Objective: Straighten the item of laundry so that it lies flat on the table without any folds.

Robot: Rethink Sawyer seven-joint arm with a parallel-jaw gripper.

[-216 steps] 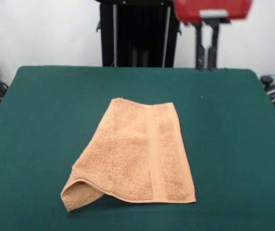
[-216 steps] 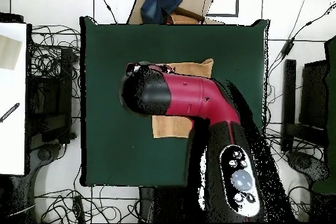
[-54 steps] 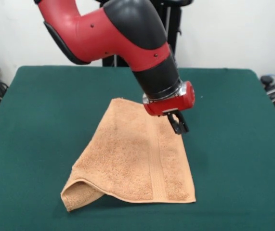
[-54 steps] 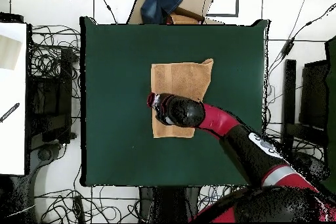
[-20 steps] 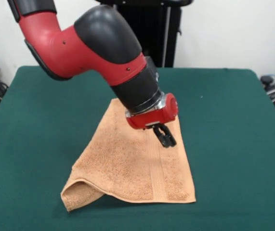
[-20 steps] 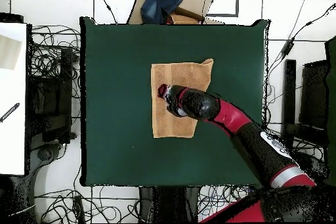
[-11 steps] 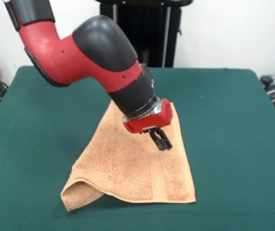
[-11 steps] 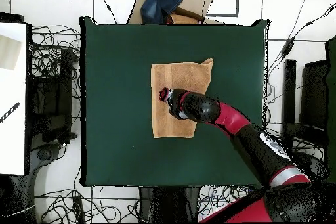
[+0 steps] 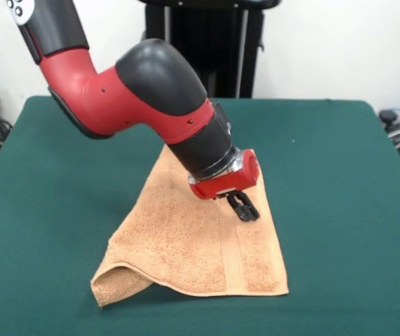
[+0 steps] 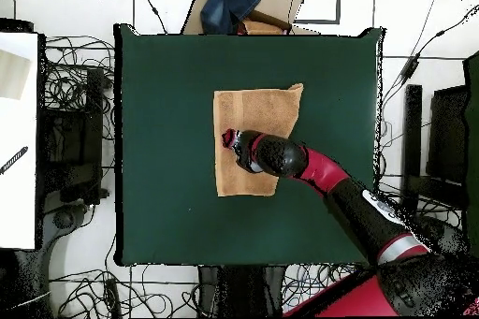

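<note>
Towel (image 9: 185, 241) at counter (image 9: 340, 182) centre, lower-left corner folded under. Soft, light, limp; drags easily. Grip folded corner hem. Hand (image 9: 244, 208) on stripe band, fingers appear clenched, nothing grasped.

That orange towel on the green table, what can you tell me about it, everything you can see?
The towel is a small peach-orange piece of looped terry cloth with a flat woven band running near one hemmed edge. It lies spread near the middle of the green table, mostly flat, but the corner nearest the camera on the left is curled over into a raised fold. The robot's gripper is tilted down right at the cloth beside the band, though whether it touches is unclear.
</note>
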